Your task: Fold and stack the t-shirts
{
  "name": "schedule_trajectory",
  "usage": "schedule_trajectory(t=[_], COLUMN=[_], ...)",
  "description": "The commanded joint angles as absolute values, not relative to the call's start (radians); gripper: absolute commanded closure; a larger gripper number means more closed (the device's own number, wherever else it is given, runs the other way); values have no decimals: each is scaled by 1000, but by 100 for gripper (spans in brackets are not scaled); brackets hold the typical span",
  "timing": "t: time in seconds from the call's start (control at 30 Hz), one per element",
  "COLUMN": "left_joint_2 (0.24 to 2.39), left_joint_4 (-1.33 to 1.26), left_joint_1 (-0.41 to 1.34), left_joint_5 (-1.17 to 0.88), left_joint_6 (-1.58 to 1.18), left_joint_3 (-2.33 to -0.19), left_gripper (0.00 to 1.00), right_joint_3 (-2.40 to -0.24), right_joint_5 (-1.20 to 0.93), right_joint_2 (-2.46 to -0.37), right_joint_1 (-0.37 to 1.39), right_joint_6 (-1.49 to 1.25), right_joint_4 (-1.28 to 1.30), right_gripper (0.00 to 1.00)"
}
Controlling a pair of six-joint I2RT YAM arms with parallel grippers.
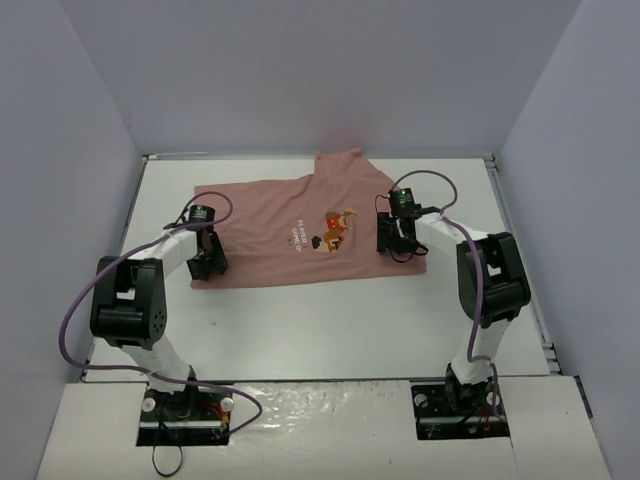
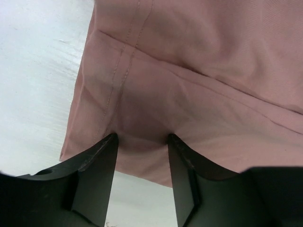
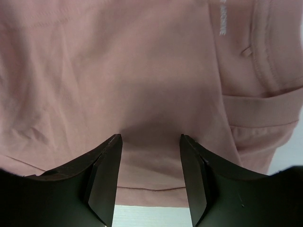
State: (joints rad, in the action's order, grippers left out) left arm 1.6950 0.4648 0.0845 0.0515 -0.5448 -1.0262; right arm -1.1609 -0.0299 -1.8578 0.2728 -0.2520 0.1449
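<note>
**Left.** We see the left gripper (image 1: 207, 262) set down on the near left corner of the t-shirt (image 1: 270, 215). In the left wrist view its two dark fingers (image 2: 102, 163) stand apart, with their tips resting on the pink cloth just inside the stitched hem. Nothing is pinched between them, so we read the jaws as open.

**Centre.** The t-shirt lies spread flat on the far half of the white table (image 1: 320, 330), printed side up. One flap reaches the table's far edge. The orange-brown chest graphic (image 1: 337, 230) sits right of the shirt's middle, with the white lettering (image 1: 297, 236) just to its left.

**Right.** The right gripper (image 1: 393, 235) rests on the shirt's right end, beside the graphic. In the right wrist view its fingers (image 3: 104, 170) are likewise parted and their tips touch flat cloth near the shirt's near edge. We see no fold caught between them.
</note>
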Motion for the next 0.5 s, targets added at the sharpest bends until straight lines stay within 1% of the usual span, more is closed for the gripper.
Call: schedule_trajectory(t=[0.0,0.07,0.17,0.23,0.3,0.47], left_joint_2=[1620,1604,1536,1481,1376,1219], left_joint_4=[489,495,533,555,601,675], left_joint_1=[91,91,89,90,90,88], left_joint_5=[48,32,6,-17,-23,-58], left_joint_6=[-621,-632,-652,-665,-675,-709], left_joint_3=[-941,-889,-820,-791,-764,-700], left_gripper=[60,60,60,60,60,59], right_joint_3=[-1087,-1017,-922,-873,-845,-816], right_joint_5=[46,49,61,85,104,100], right_joint_2=[-1826,-1801,-1707,-1649,-1598,-1485], right_joint_1=[270,270,272,277,281,292], right_joint_6=[-268,-303,-372,-400,-431,-494], right_joint_4=[146,147,170,226,287,388], right_gripper=[51,51,51,51,51,51])
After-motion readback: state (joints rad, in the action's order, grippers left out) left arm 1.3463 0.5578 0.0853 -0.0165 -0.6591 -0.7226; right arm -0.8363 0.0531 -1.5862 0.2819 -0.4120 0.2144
